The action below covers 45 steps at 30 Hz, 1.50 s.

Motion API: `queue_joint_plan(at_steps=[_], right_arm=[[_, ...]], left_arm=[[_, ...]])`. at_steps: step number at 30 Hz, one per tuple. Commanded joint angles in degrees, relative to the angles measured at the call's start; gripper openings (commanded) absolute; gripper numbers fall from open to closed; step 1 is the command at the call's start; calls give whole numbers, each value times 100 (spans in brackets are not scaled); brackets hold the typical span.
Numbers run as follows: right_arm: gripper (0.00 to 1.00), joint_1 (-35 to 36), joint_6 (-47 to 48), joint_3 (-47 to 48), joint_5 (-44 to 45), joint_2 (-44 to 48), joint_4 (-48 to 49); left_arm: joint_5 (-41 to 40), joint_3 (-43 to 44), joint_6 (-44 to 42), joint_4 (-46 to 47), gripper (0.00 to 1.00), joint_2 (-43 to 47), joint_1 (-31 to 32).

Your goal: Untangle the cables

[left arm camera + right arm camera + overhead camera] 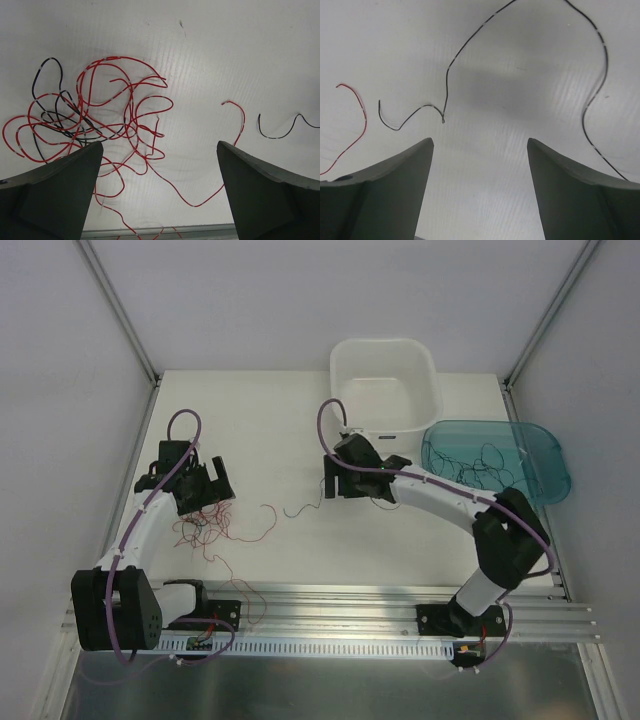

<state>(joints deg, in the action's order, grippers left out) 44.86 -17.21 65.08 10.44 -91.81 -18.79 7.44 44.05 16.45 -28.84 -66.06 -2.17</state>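
Note:
The cables are thin red and black wires. A loose tangle of them (pixel 90 120) lies on the white table, just ahead of my left gripper (pixel 160 150), which hangs open with several red strands (pixel 200 200) running under the gap. From above, that red tangle (pixel 215 525) spreads in front of the left gripper (pixel 205 495). A single black cable (pixel 445 90) curls on the table ahead of my right gripper (pixel 480 142), open and holding nothing. In the top view this black strand (pixel 300 508) sits left of the right gripper (pixel 328 480).
A white tub (pixel 385 390) stands at the back centre. A teal translucent tray (pixel 545 465) at the right holds several dark cable strands (pixel 480 455). A metal rail (pixel 400 605) runs along the near table edge, with red strands reaching it.

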Motion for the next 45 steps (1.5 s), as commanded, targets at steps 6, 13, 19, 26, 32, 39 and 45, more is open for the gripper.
queue_joint_plan(at_steps=[6, 13, 19, 26, 32, 39, 45], right_arm=[[72, 303, -397, 839, -103, -1321, 736], [23, 339, -266, 1007, -16, -1717, 702], [1, 339, 357, 971, 510, -946, 167], [0, 85, 1404, 1506, 1373, 706, -1196], [1, -1204, 2256, 2463, 1409, 1998, -2146], [1, -3324, 2583, 2572, 935, 2501, -2174], [1, -4757, 2144, 1939, 538, 2405, -1568]], left_arm=[[-32, 7, -36, 63, 99, 217, 59], [-23, 16, -36, 63, 99, 208, 59], [-15, 33, -36, 63, 99, 199, 59], [3, 24, -45, 63, 99, 190, 59], [-23, 24, -45, 63, 99, 208, 59], [-32, 16, -45, 63, 99, 190, 59], [-50, -2, -36, 72, 99, 208, 59]])
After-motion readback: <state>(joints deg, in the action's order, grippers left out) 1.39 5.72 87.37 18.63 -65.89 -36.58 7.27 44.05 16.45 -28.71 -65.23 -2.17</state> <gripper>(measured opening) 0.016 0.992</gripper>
